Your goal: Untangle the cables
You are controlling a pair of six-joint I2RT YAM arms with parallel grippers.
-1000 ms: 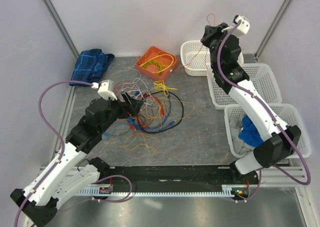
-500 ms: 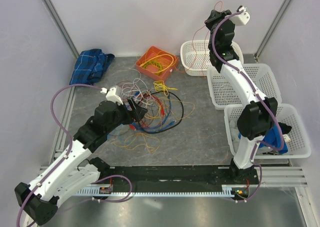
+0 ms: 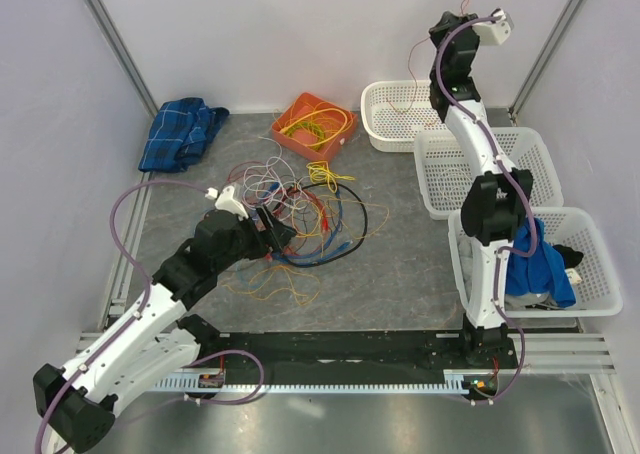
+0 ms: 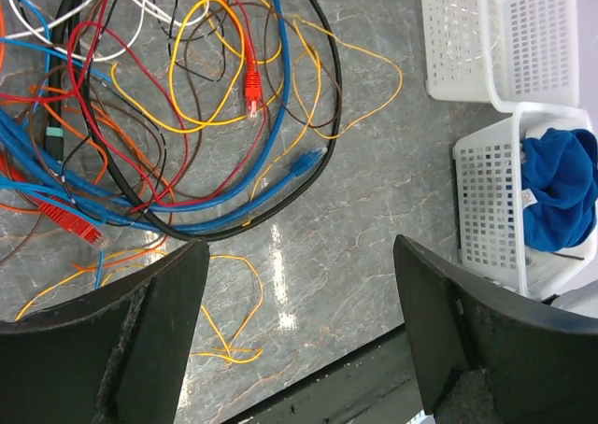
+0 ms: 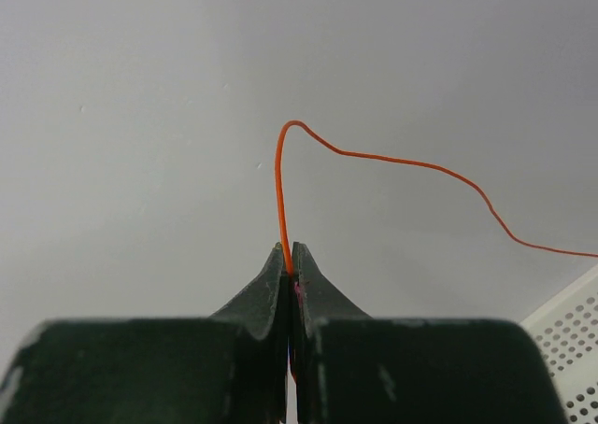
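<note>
The right arm [image 3: 480,164] has reached farther back than a second ago and now stands almost straight over the white basket [image 3: 385,99] at the far right corner of the table [image 3: 400,264]. The right gripper [image 5: 288,256] is pressed tight on one thin orange wire [image 5: 392,160], so that wire looks pulled free. The left gripper [image 4: 297,251] has come down, jaws wide apart, holding nothing, just over the cables [image 3: 305,219]. They lie in a messy heap in the middle of the table, mostly not sorted yet.
</note>
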